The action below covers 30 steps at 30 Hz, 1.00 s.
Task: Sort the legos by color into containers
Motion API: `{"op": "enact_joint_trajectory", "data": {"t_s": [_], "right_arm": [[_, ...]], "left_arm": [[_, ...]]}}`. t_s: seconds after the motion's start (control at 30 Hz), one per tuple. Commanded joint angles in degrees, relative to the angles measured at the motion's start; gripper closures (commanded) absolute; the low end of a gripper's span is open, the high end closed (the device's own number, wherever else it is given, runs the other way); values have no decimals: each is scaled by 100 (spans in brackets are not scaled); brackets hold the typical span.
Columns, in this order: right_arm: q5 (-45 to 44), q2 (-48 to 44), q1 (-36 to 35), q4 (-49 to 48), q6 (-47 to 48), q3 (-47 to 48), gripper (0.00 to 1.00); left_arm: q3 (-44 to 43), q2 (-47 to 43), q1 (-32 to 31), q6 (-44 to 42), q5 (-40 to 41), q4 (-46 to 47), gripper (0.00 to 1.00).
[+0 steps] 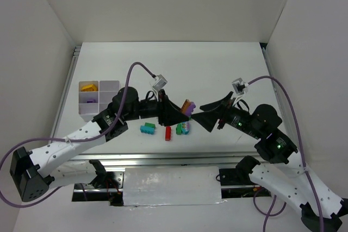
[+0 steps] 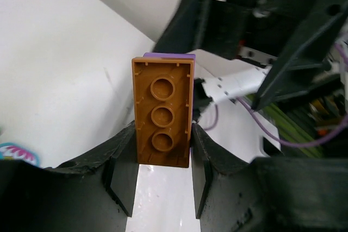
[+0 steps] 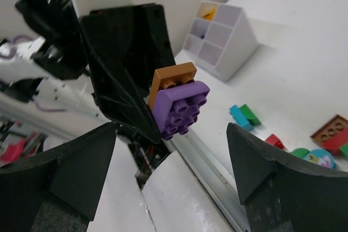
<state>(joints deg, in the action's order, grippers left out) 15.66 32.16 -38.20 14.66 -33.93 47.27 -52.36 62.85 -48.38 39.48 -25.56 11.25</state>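
Left arm (image 1: 60, 148) and right arm (image 1: 293, 180): I see white shell links dotted with small dark holes, joined by rounded black joint housings (image 1: 117, 111). A purple cable (image 1: 130, 71) loops along each arm to a small white-and-grey wrist camera (image 1: 159, 82). A green indicator light (image 1: 279, 146) glows on the right arm. Left gripper (image 1: 182, 113) and right gripper (image 1: 200, 111): matte black, with broad wedge-shaped fingers (image 3: 81, 167); the left's inner pads (image 2: 122, 180) look flat to me.

Orange brick (image 2: 163, 113): smooth glossy plastic. Purple brick (image 3: 182, 107): same plastic, soft sheen. Tray (image 3: 242, 47): translucent white plastic. Left gripper (image 2: 163, 161) fingers (image 2: 120, 180): matt black plastic. Table (image 1: 217, 69): matt white.
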Motion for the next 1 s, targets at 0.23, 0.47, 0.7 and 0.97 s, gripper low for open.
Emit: {"op": "enact_joint_trajectory", "data": {"t_s": [0.23, 0.47, 0.7, 0.97], "right_arm": [[1694, 519, 31, -1842, -78, -253, 35], [1906, 563, 31, -2221, -175, -367, 97], [2089, 413, 31, -1976, 149, -429, 100], [2415, 624, 31, -1571, 458, -200, 100]], "left_arm": [[279, -317, 22, 437, -1337, 1029, 100], [305, -317, 22, 376, -1136, 801, 100], [-20, -519, 22, -2, -617, -96, 49], [-161, -616, 22, -213, -450, -456, 25]]}}
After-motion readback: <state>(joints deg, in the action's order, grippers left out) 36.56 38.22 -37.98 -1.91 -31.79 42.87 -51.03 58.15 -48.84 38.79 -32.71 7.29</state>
